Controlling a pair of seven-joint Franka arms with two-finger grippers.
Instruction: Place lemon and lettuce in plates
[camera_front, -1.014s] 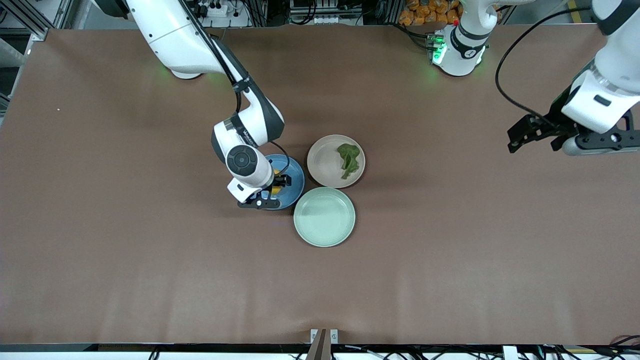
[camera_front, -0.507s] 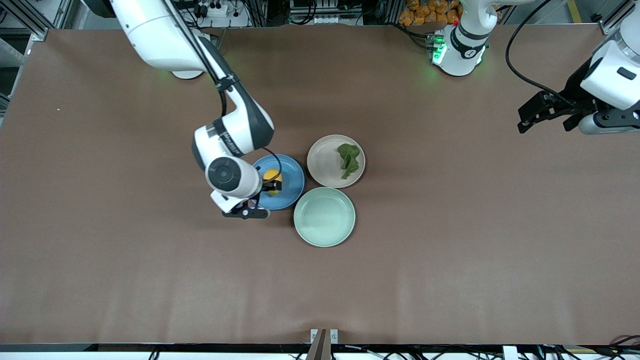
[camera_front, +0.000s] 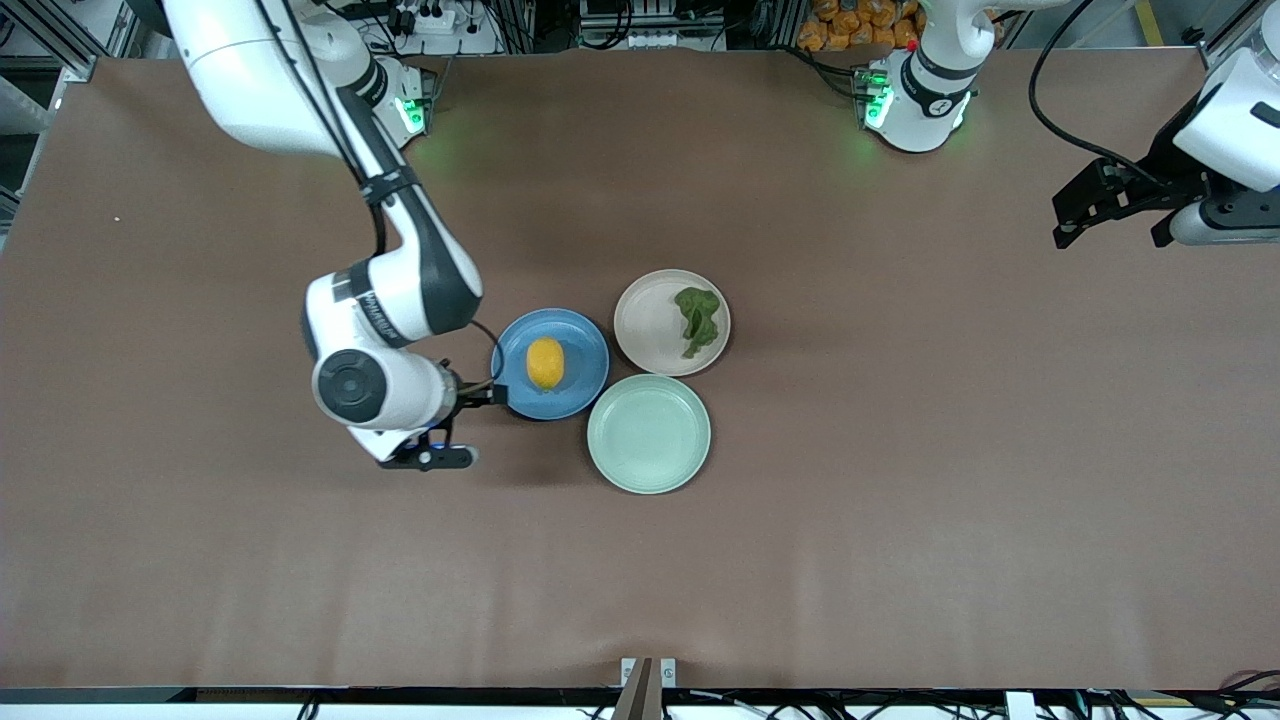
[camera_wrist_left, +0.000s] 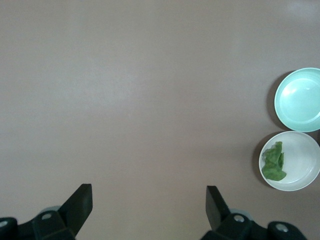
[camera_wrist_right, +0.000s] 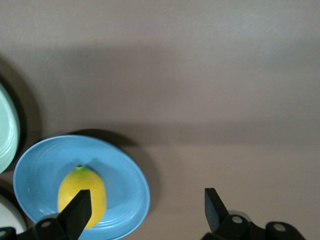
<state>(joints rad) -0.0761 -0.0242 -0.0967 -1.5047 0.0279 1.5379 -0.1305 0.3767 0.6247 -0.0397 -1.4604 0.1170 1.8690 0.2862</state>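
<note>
The right tool (camera_front: 470, 395) hangs empty, fingers wide, over the counter (camera_front: 200, 550) beside the blue plate (camera_front: 585, 355) holding the lemon (camera_front: 545, 362). The lettuce (camera_front: 697, 319) lies in the beige plate (camera_front: 645, 320). The left tool (camera_front: 1085, 205), also wide, waits over its end.

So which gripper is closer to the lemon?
Right. The right gripper hangs open beside the lemon; the left gripper waits open at the left arm's table end.

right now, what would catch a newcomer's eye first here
Three plates clustered mid-table: the lemon lies in the blue plate, the lettuce in the beige-pink plate, while the mint-green plate holds nothing. The right gripper hangs open beside the blue plate; the left gripper waits open over its end.
</note>
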